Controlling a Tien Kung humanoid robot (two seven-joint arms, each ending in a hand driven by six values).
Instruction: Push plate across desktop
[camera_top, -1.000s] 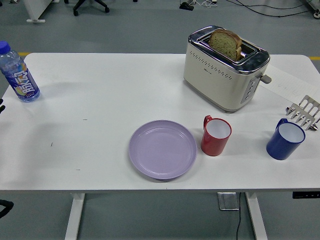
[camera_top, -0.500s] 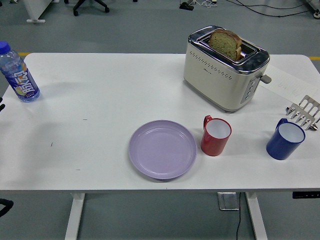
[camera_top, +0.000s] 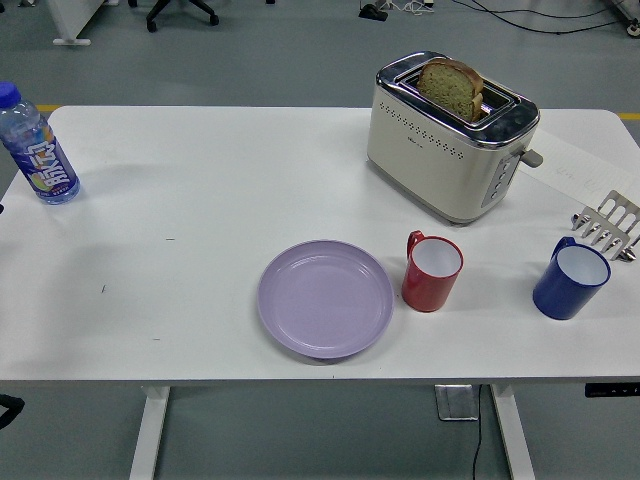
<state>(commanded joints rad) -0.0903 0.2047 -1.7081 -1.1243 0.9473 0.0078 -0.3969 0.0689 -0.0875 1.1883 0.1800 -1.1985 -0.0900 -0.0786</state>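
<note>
Lilac plate (camera_top: 325, 298) flat on white tabletop (camera_top: 200, 200), near front edge, just left of red mug (camera_top: 432, 271), not touching as far as I can tell. Only dark tips of a hand in shot at left edge, so cannot tell whether fingers are spread or curled. Whether plate already slid here or awaits push, scene fits both. Any push, my judgement: flat fingers low on rim, slow, steering clear of red mug, toaster (camera_top: 452, 135) and blue mug (camera_top: 571, 279); open tabletop lies left
</note>
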